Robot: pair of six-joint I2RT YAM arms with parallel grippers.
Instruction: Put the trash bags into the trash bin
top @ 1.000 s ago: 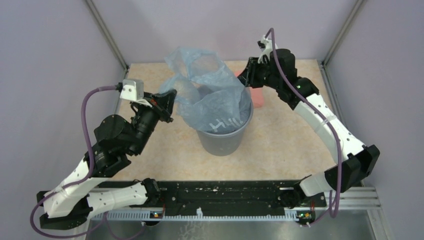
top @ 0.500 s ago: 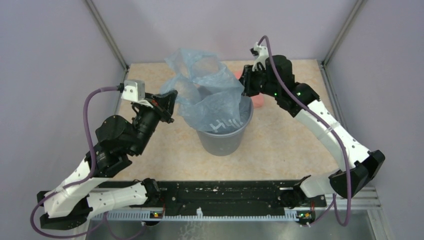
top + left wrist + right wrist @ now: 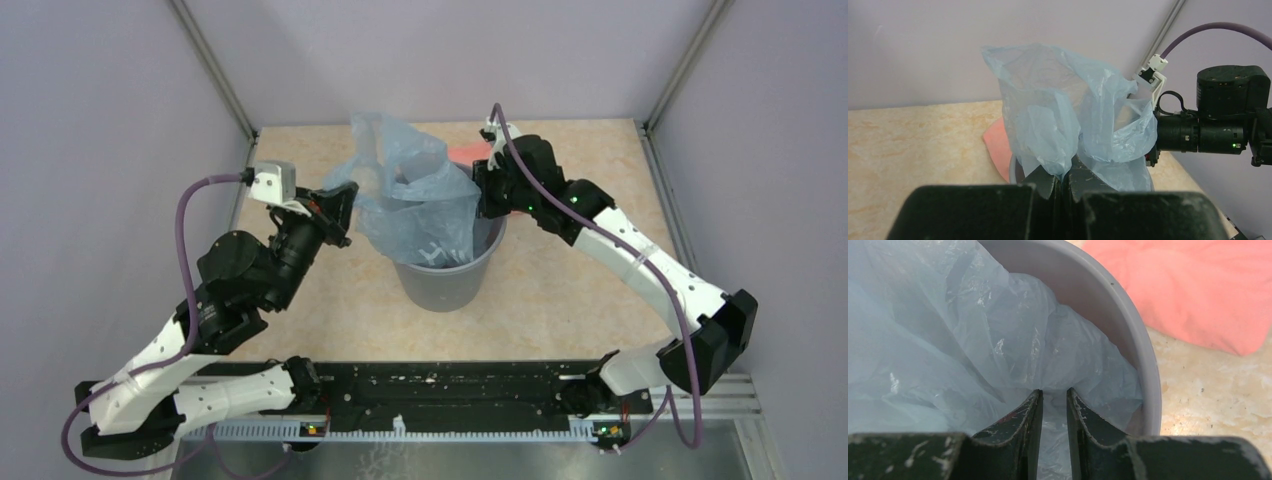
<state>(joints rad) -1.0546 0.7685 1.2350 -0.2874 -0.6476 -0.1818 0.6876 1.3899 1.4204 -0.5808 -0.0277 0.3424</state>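
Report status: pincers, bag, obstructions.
Left pincer shut on trash bag. Right pincer nearly closed at trash bin mouth, film in gap, grip unclear. Bag partly in, much above rim. Pink cloth beside bin, not blocking.

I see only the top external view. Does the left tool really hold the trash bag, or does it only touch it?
Observer: The left wrist view shows the left tool shut on a fold of the trash bag.
Operator: And the right tool?
Observer: Its jaws stand a narrow gap apart over film inside the trash bin; a grip I cannot confirm.
Operator: What lies behind the bin?
Observer: A pink cloth, flat on the table.
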